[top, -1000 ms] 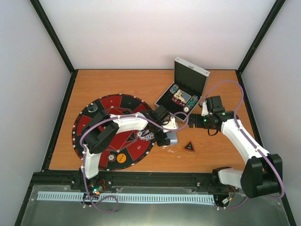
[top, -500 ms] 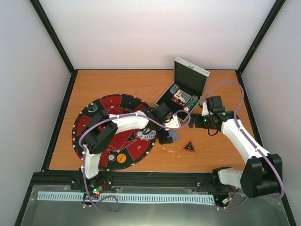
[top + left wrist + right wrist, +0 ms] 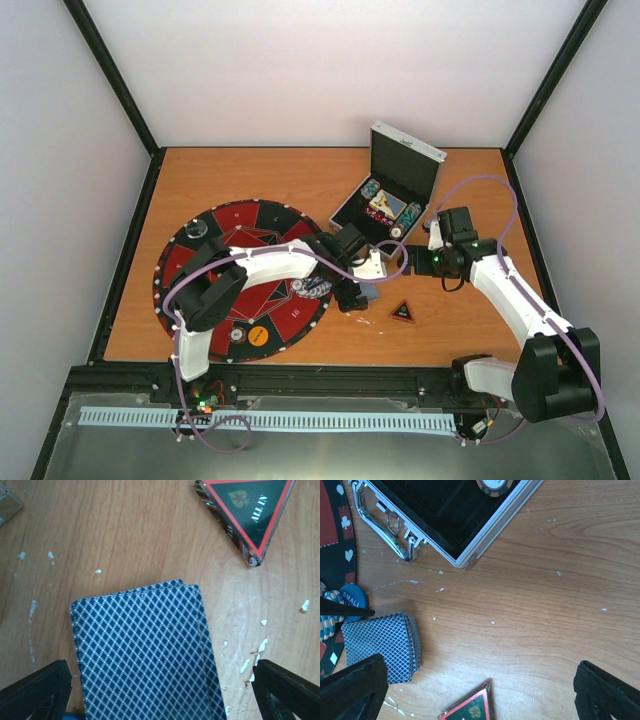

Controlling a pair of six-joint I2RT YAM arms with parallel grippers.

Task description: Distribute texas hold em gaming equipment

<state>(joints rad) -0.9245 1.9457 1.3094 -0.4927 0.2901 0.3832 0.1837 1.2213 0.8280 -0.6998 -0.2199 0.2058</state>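
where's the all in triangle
In the top view the triangle marker lies on the table, right of the card deck and in front of the silver case.

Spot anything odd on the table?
White flecks litter the tabletop around the card deck and the triangle marker, possibly chipped debris. The deck's top cards sit slightly offset. Nothing else stands out.

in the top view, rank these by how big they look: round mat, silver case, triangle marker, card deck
1. round mat
2. silver case
3. triangle marker and card deck look alike. The left hand hides part of the deck, so they stay unranked.
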